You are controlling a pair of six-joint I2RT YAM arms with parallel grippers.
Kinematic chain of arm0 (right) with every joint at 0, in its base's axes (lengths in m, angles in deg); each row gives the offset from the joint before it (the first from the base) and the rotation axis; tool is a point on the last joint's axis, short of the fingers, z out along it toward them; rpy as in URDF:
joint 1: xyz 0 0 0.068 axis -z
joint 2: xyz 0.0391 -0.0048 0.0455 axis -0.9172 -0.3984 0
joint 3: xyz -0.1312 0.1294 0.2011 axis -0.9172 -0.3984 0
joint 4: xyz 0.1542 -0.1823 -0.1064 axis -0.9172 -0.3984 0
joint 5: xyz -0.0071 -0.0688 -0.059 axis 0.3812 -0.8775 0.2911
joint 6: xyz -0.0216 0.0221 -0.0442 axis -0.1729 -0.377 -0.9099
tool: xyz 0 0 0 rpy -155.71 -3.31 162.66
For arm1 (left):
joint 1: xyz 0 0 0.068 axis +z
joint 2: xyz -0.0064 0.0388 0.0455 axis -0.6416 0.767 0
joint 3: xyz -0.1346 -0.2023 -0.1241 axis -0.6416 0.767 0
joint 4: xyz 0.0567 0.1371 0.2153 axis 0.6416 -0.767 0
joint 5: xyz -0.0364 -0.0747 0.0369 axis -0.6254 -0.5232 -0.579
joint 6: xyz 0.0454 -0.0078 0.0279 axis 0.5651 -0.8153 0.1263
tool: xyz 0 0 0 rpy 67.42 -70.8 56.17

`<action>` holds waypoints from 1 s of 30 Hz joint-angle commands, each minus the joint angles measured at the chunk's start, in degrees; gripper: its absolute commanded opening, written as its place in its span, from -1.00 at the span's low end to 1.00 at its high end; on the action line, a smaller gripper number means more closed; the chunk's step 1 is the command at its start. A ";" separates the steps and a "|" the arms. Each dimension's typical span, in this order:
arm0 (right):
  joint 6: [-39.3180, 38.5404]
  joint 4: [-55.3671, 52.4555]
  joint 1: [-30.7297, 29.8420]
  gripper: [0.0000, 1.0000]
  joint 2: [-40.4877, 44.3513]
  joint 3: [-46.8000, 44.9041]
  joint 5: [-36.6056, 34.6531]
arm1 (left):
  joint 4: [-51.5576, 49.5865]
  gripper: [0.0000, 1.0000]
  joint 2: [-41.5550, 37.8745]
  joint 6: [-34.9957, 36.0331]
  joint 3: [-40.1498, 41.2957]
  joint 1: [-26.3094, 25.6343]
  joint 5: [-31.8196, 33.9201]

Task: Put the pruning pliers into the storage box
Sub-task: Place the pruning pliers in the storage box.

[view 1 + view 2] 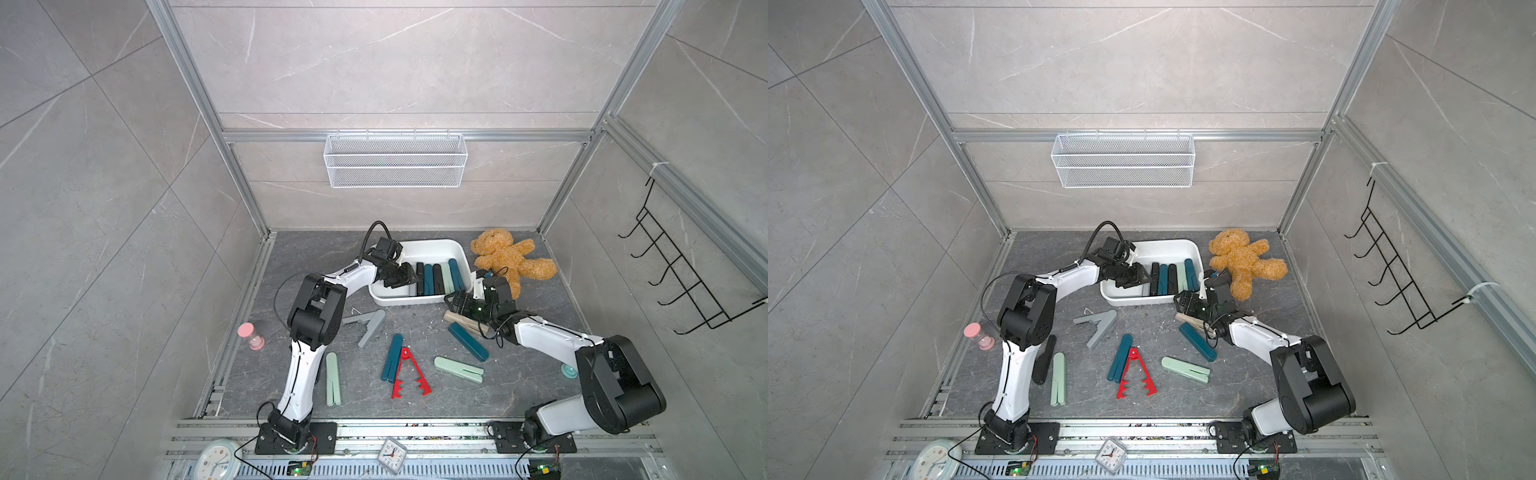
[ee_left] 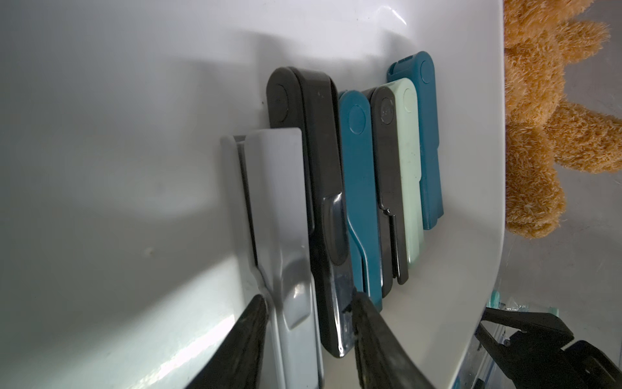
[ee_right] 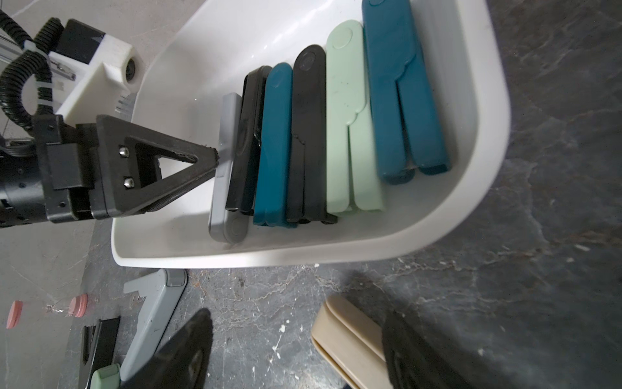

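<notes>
Counting stock from the front of the cell.

Storage box: far centre of the desk, just left of the teddy bear. It holds six pruning pliers, packed side by side toward its right end. Leftmost is the grey pliers, standing on edge and leaning on the black pliers.

Left pincer: inside the box, jaws partly apart, astride the grey pliers and its black neighbour, one fingertip touching the grey one. Whether it pinches anything I cannot tell.

Right pincer: low over the desk, just near of the box's right corner. Jaws are wide apart with nothing held, and the beige pliers lies between them.

Also outstanding on the desk:
- grey V-shaped pliers
- dark teal pliers, just beside the red toothed pliers
- second teal pliers, just beside the beige one
- mint pliers
- near-left mint pliers
- half-hidden black pliers, by the left arm

Hazards, as I judge them:
- The grey pliers is only propped up. A fingertip catching on withdrawal could tip it flat or drag it and the black one back out.
- The right pincer works close to the box wall and to the second teal pliers. Closing off-centre could nudge the box or trap two tools at once.
- Both arms work around the same box, so a careless lift risks a knock between them.
</notes>
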 commanded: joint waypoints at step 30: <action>-1.14 -0.99 0.16 0.61 2.29 0.74 -1.27 | 6.92 0.31 -17.83 4.04 12.54 -4.81 12.96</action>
